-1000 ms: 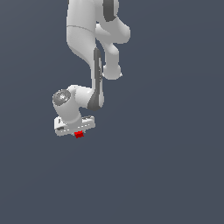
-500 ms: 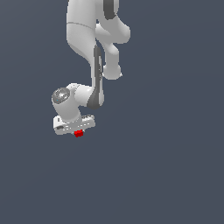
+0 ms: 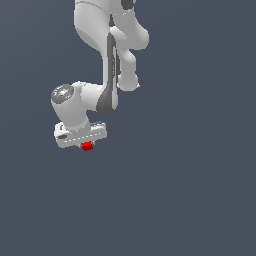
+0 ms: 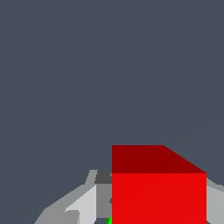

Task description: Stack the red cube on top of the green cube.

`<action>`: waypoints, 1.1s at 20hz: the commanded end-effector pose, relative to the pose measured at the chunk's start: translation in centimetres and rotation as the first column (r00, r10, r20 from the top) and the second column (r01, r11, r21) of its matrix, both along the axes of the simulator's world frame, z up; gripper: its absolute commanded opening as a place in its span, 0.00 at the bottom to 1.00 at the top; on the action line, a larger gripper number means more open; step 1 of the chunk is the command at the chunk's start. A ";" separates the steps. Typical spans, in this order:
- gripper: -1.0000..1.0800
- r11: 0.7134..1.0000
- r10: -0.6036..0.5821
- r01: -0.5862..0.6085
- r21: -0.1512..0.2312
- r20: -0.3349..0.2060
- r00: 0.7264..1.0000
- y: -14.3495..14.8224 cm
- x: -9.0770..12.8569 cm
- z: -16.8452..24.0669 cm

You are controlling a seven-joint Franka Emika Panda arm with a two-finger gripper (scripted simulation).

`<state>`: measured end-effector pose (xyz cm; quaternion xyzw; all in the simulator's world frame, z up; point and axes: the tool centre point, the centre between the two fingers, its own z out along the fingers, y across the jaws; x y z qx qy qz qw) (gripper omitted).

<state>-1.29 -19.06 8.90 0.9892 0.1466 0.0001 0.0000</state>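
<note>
Clearly my gripper (image 3: 87,145) was clamped on the red cube (image 3: 87,146), fingers (image 4: 83,203) pressing its flat sides. I judged it light, rigid, possibly slippery, best held mid-face. Only a green cube (image 4: 109,221) sliver peeked beneath it.

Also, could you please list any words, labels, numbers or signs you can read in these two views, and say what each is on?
None: no text, number or sign can be read in either view.
The red cube has plain faces.
The sliver of the green cube is plain.
The gripper and white arm carry no readable marking.
The grey background is blank.
</note>
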 end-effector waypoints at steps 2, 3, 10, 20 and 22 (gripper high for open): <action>0.00 1.000 0.000 0.000 0.000 0.000 1.000 0.0 0.0 1.9; 0.00 1.000 0.000 0.000 0.000 0.000 1.000 0.0 0.0 2.3; 0.00 1.000 0.000 0.000 0.000 0.001 1.000 0.0 0.1 2.9; 0.00 1.000 0.000 0.000 0.000 0.000 1.000 -0.6 -2.2 1.0; 0.00 1.000 0.000 0.000 0.000 0.000 1.000 -0.8 -3.2 0.2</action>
